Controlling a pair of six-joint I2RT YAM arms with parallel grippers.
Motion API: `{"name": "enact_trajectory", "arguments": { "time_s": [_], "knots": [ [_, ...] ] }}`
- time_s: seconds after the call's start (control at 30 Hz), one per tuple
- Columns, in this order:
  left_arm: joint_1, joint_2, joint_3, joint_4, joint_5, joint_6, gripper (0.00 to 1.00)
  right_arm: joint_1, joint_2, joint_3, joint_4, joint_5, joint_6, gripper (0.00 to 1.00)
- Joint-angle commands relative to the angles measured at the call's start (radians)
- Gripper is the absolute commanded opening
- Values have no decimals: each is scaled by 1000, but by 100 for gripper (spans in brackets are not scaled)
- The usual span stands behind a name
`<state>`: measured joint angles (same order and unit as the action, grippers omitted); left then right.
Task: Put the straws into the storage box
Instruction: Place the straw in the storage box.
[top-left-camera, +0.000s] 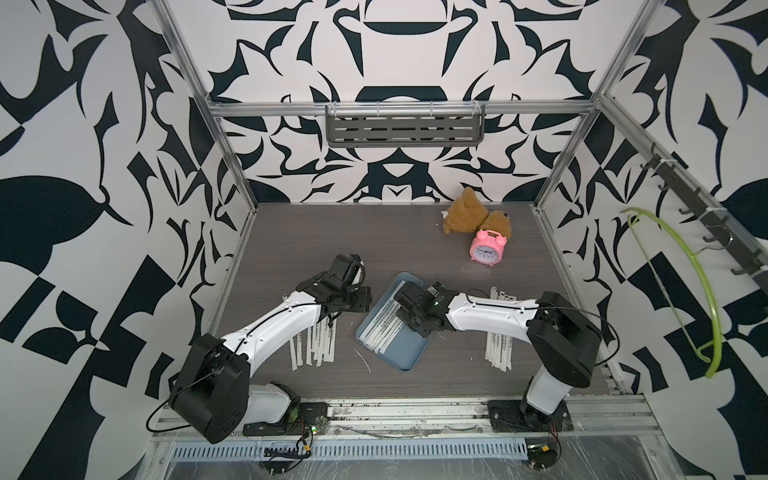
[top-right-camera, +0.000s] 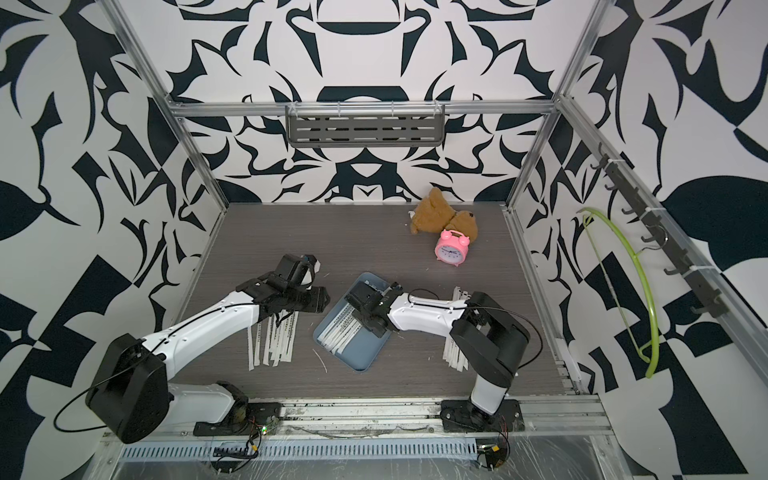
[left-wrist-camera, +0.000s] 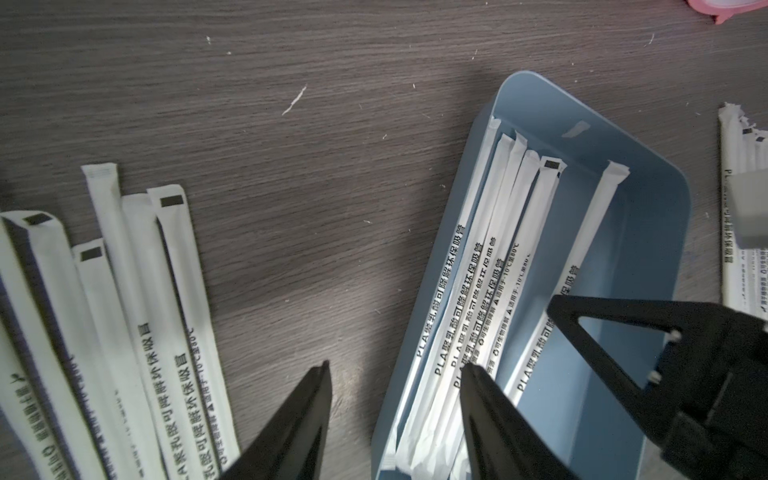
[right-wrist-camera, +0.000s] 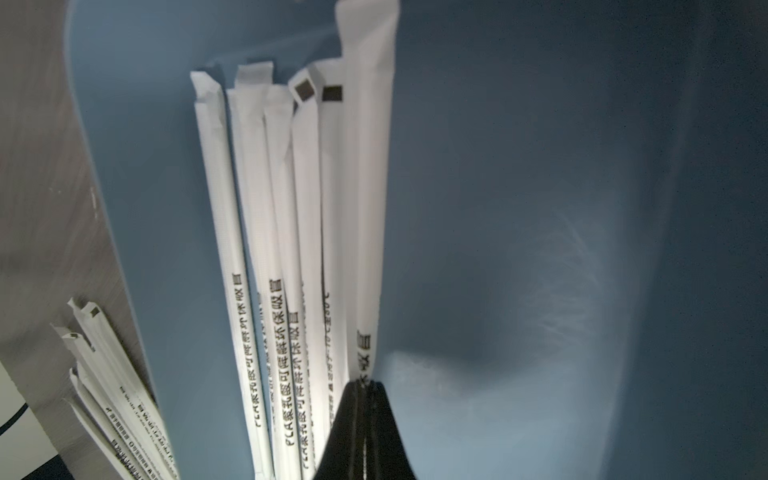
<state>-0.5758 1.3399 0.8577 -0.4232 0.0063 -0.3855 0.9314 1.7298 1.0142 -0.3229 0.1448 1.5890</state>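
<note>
Two high eyes, two close wrist eyes.
In both top views we look steeply down from the front over the whole table (top-left-camera: 374, 232), the storage box (top-left-camera: 405, 353) at lower centre; our wrist cameras hover close over that box, sharing the straws (left-wrist-camera: 511, 199) inside it.

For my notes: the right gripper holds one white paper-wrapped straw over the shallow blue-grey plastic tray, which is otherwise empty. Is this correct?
Not empty: the right wrist view shows several more white paper-wrapped straws lying in the shallow blue-grey plastic tray. The right gripper does hold one straw over it.
</note>
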Motion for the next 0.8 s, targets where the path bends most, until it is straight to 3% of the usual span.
{"name": "enact_trajectory", "arguments": {
  "time_s": [0.0,0.5,0.77],
  "knots": [
    [4,-13,-3,-9,13,2,56,6,-9,7,-2,-13,25,10],
    [4,-24,16,-23,14,-1,56,4,-30,22,-41,-21,-11,20],
    [8,-50,30,-65,-49,-7,56,-4,-73,111,-152,-17,-211,23]
  ]
}}
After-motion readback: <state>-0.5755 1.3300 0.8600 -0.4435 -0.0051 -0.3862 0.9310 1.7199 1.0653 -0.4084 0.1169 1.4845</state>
